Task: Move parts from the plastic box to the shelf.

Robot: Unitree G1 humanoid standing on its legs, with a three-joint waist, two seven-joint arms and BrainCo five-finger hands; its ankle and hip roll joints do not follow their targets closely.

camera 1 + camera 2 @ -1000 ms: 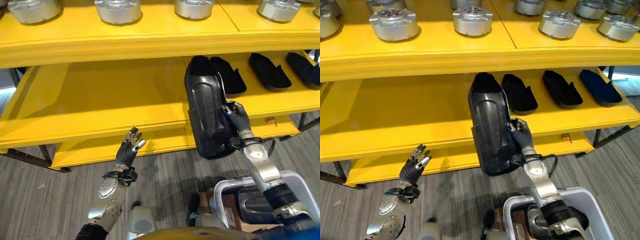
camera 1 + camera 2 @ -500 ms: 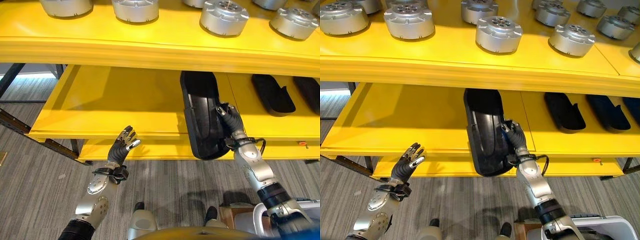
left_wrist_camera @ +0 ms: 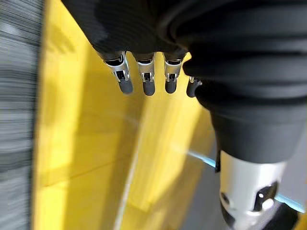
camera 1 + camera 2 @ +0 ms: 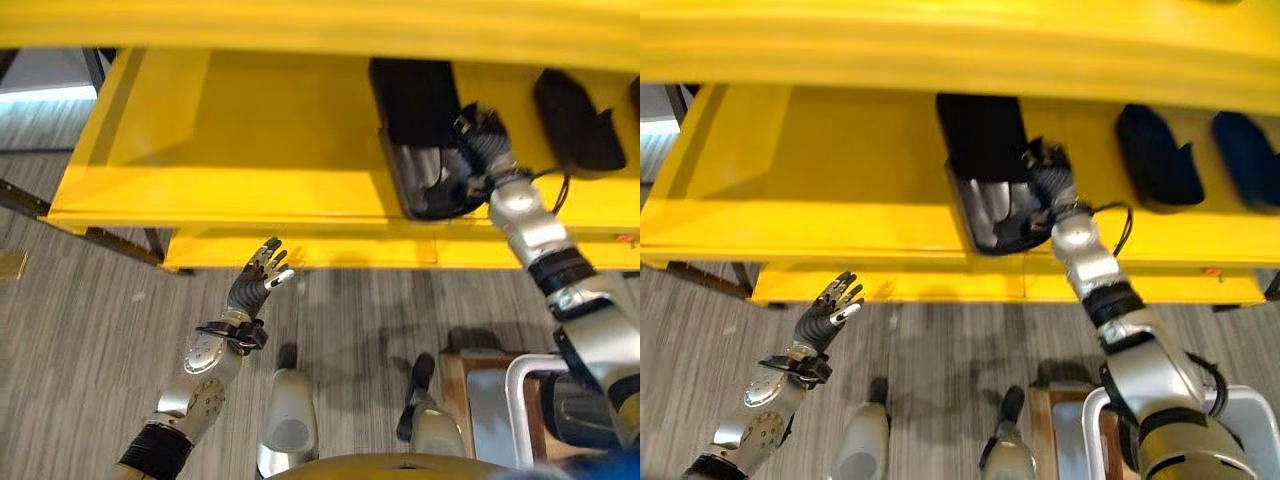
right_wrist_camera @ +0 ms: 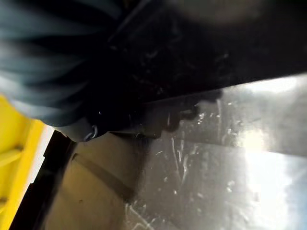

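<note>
The right robot hand (image 4: 478,150) was clamped on the right side of the long black part (image 4: 425,140), which it was still carrying over the yellow shelf (image 4: 250,150). Two more black parts (image 4: 1155,155) rested just beyond that hand. The left robot hand (image 4: 258,282) hung below the shelf, fingers spread apart, holding nothing.

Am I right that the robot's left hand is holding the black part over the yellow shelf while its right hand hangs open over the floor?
Not quite: the hands are swapped. In the left eye view the right hand holds the black part over the yellow shelf, while the left hand hangs open over the floor.
</note>
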